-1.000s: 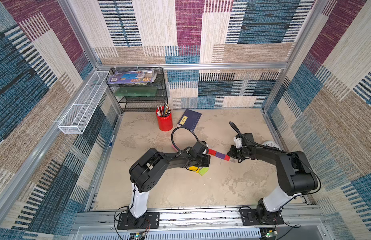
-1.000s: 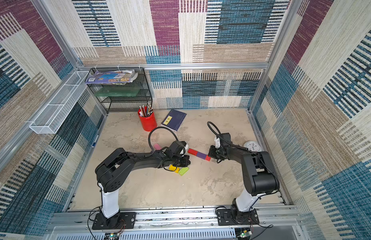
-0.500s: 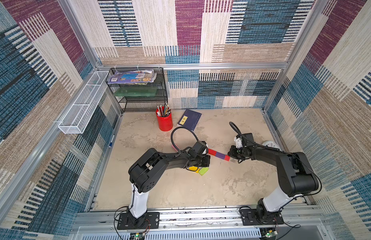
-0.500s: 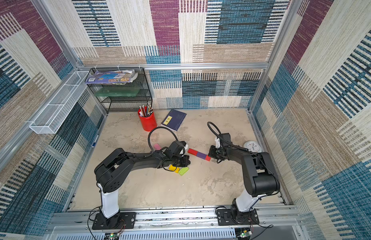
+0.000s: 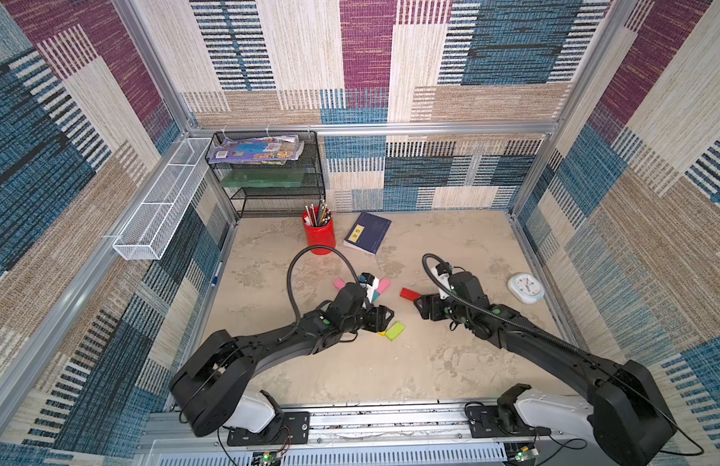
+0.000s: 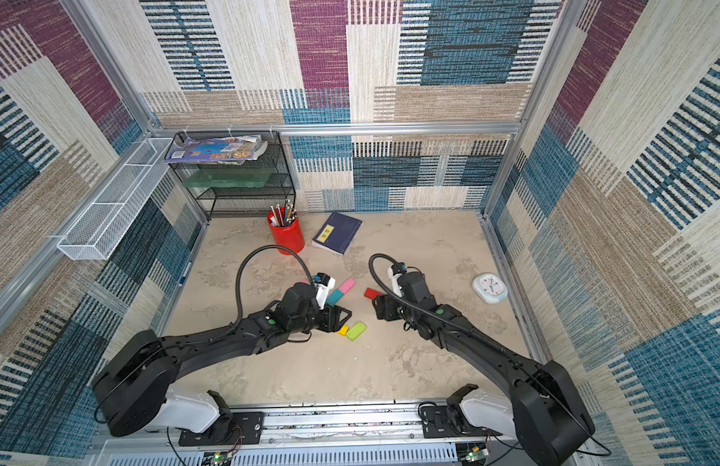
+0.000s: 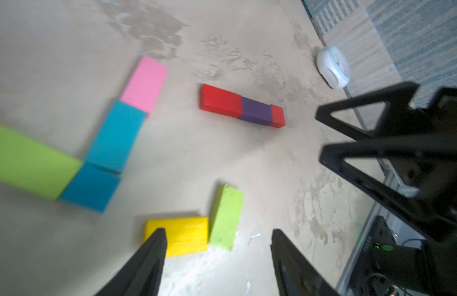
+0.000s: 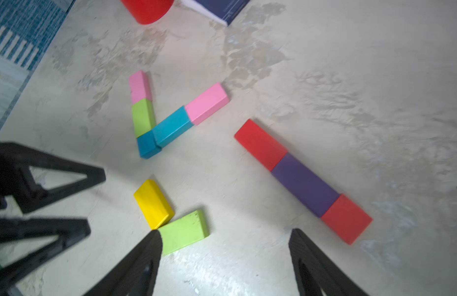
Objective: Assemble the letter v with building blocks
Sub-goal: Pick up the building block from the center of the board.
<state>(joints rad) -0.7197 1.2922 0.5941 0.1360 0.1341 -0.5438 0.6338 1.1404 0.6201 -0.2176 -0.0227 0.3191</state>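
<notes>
Two pink blocks [image 8: 207,102], a lime one [image 8: 143,116] and two teal ones [image 8: 172,125] lie flat in a V shape. Beside it, red [image 8: 260,143], purple [image 8: 304,184] and red blocks form a straight row. A yellow block [image 8: 153,203] and a second lime block [image 8: 182,230] lie loose, touching at a corner. My left gripper [image 7: 217,234] hovers open over this loose pair, holding nothing. My right gripper [image 8: 225,233] is open and empty between the loose lime block and the row. In both top views the grippers [image 5: 384,316] [image 5: 421,306] face each other.
A red pencil cup [image 5: 319,234] and a navy book [image 5: 367,232] stand behind the blocks. A white clock [image 5: 526,287] lies at the right. A black wire shelf [image 5: 269,177] and a white mesh basket [image 5: 160,201] are at the back left.
Both grippers have gone from shut to open. The right gripper now covers the purple part of the row in the top views. The blocks have not moved.
</notes>
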